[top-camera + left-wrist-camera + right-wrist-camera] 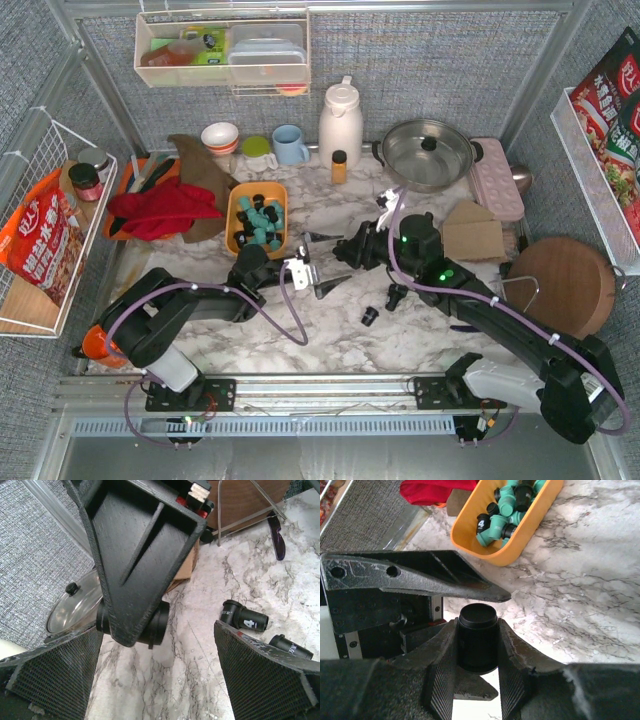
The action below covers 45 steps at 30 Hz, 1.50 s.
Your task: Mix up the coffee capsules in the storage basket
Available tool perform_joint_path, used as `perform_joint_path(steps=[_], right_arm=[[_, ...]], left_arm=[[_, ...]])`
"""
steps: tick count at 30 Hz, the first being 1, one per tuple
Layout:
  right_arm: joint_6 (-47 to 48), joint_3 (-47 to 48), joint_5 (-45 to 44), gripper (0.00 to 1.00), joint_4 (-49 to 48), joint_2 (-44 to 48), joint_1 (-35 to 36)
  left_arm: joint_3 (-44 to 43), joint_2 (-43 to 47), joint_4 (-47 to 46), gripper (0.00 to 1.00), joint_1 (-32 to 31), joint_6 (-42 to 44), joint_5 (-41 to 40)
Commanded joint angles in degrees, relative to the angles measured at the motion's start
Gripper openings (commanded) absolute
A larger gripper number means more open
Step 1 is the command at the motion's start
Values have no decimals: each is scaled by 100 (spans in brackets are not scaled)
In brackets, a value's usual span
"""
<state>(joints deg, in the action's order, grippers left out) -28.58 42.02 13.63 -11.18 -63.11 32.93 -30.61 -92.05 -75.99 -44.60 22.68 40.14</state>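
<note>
The orange storage basket [236, 232] [520, 539] sits left of centre and holds teal and black coffee capsules [260, 215] [506, 510]. My right gripper [350, 250] [478, 625] is shut on one black capsule [478, 640] [156, 627], held well above the marble and right of the basket. My left gripper [325, 262] [160, 675] is wide open and holds nothing. Its fingers [50, 675] flank the right gripper's tip. Three more black capsules [397, 295] [245, 617] lie loose on the marble in front of the right arm.
A lidded steel pot [428, 152], white thermos [340, 122], cups and a pink tray [497, 178] line the back. A red cloth [160, 210] lies left of the basket. Cardboard [472, 232] and a round wooden board [563, 285] are at the right.
</note>
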Motion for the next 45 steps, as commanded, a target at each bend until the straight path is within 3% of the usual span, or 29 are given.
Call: perform_joint_path(steps=[1,8,13,16,18,25,29,32,36,45], right_arm=[[-225,-121,444,15,-493,-44,3],[-256,-117,729,15,-422,-167,9],[-290,-92,714,15,-373,-149,3],[-289,-59,680,16,-250,-141,5],[-281,-31,618,22,-148,-126,3],[188,333,-22,53,1049,156,-10],[561,558,-454,65,1692,438,-30],[771,658,-731,66,2110,604,-49],[960,659,-1042,66,2394,817,-50],[1369,441,-1622,66,2893,1266,-56]], left_arm=[[-1,36,-83,99,-25,78,-196],[46,72,-218,97,-47,67,-296],[63,86,-145,62,-58,242,-194],[63,82,-93,49,-58,325,-171],[64,91,-98,44,-58,349,-221],[77,93,127,38,-47,578,-669],[48,33,141,36,111,481,-857],[-11,-25,23,35,371,192,-965],[-343,-92,616,35,961,-73,-1337],[-867,-709,1036,35,2159,-657,-2571]])
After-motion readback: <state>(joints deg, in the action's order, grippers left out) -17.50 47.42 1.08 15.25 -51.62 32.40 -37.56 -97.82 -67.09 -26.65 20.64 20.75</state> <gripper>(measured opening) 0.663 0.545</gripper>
